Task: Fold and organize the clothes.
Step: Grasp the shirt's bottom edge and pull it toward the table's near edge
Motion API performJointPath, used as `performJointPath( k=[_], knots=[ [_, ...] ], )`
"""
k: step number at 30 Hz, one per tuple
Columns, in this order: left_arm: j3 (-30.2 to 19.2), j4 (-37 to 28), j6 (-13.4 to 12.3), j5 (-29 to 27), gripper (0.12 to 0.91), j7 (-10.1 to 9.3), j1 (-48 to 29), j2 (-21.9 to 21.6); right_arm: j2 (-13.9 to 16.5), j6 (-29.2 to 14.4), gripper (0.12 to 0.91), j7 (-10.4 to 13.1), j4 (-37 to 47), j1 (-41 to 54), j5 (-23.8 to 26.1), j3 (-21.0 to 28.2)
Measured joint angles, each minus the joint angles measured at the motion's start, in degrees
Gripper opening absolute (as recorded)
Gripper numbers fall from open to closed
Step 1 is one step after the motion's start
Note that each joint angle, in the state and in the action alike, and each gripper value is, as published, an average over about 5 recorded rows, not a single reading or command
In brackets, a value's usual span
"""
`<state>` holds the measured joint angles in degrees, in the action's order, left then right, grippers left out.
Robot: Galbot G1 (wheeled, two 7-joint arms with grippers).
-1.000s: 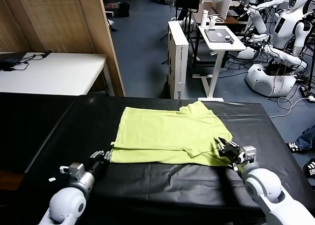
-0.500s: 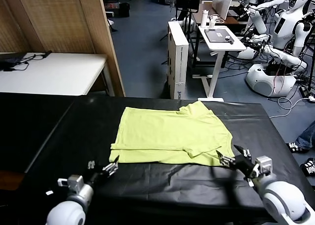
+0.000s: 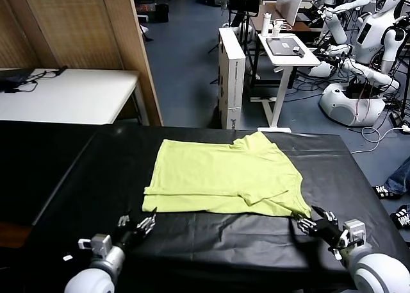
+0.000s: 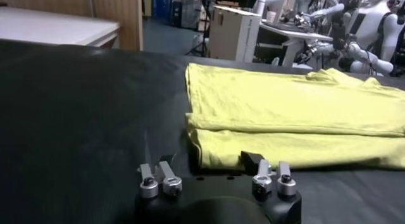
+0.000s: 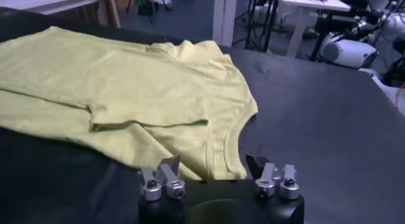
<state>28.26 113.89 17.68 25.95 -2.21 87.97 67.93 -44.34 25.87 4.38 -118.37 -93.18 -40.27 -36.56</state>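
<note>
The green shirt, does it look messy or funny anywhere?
A little. The T-shirt lies folded on the black table, but its corner near the right tool pokes out in a crooked, wrinkled point, so that edge is uneven. Nothing looks torn or spilled.

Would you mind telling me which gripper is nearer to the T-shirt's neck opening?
Right. The right gripper sits just off the near hem by the neck opening; the left gripper is at the T-shirt's opposite near corner.

blue floor (image 3: 186, 56), white table (image 3: 70, 95), wooden partition (image 3: 83, 24).
</note>
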Motion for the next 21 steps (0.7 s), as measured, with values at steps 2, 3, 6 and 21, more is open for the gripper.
performJointPath(
  k=[2, 3, 6, 21],
  knots=[
    [0.00, -0.07, -0.03, -0.08, 0.665, -0.01, 0.02, 0.04, -0.02, -0.04, 0.261, -0.03, 0.00, 0.02, -0.02, 0.01],
    [0.00, -0.10, -0.05, -0.13, 0.630, -0.01, 0.04, 0.06, -0.02, -0.05, 0.217, -0.03, -0.01, 0.05, -0.03, 0.01],
    [0.05, -0.22, -0.09, -0.23, 0.489, -0.01, 0.12, 0.06, 0.00, -0.08, 0.145, 0.03, -0.14, 0.08, -0.16, 0.02],
    [2.60, 1.75, -0.17, -0.31, 0.147, -0.02, 2.88, -2.69, -0.11, 6.05, 0.140, 4.19, -5.00, -1.81, -10.53, -0.72]
  ],
)
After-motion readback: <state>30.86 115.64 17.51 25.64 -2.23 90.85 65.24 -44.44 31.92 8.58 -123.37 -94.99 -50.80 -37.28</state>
